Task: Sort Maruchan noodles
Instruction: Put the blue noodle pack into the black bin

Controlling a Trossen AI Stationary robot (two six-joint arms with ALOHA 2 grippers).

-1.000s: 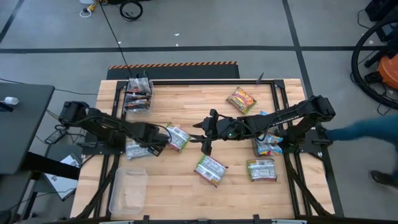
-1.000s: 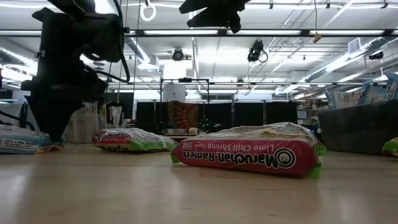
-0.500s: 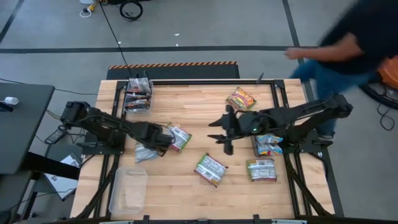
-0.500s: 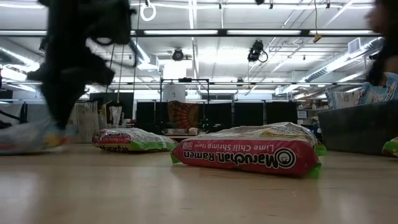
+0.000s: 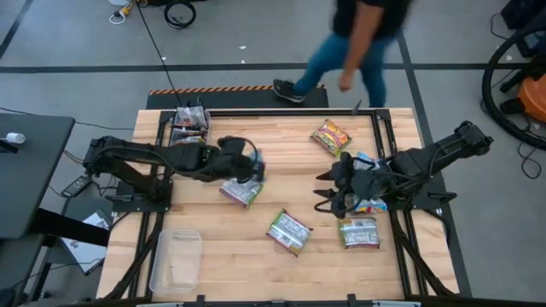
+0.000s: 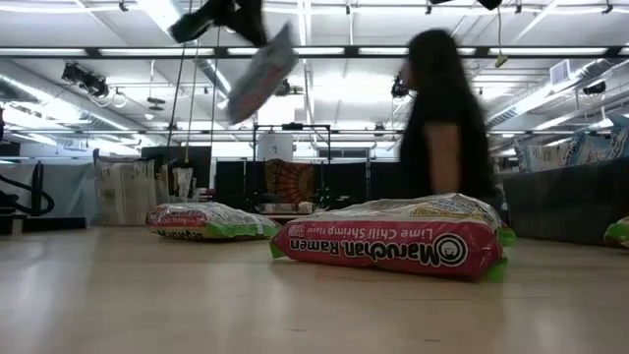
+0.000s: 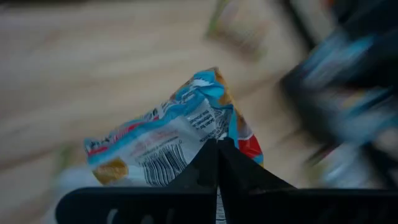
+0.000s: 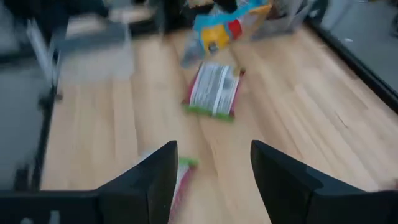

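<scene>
My left gripper [image 5: 249, 164] is shut on a blue-white noodle packet [image 7: 174, 134], high above the table's middle left; the low view shows that packet [image 6: 260, 74] hanging in the air. A green-white packet [image 5: 241, 190] lies flat below it. More green-white packets [image 5: 288, 230] [image 5: 358, 232] lie near the front, and a yellow-red one [image 5: 331, 136] lies at the far right. My right gripper [image 5: 327, 190] hovers open at the table's right, over blue-white packets [image 5: 368, 203], with nothing between its fingers. My left gripper pinches the blue-white packet by one edge, beside the barcode [image 7: 208, 138], between its two shut fingertips. The fingers slant downward from the table's left. The packet hangs tilted below and beyond them, lifted clear of the table.
A clear bin [image 5: 189, 130] with dark packets stands at the far left corner. Another clear bin [image 5: 177, 260] stands at the near left. A person [image 5: 367, 38] walks past the table's far edge. Bare wood lies between the packets in the middle.
My left gripper has shut on the blue-white packet at the table's left, then risen sharply and swung toward the middle and far edge, lifting the packet clear. My right gripper, still open, has drawn back toward the right edge. The person has walked leftward behind the table.
</scene>
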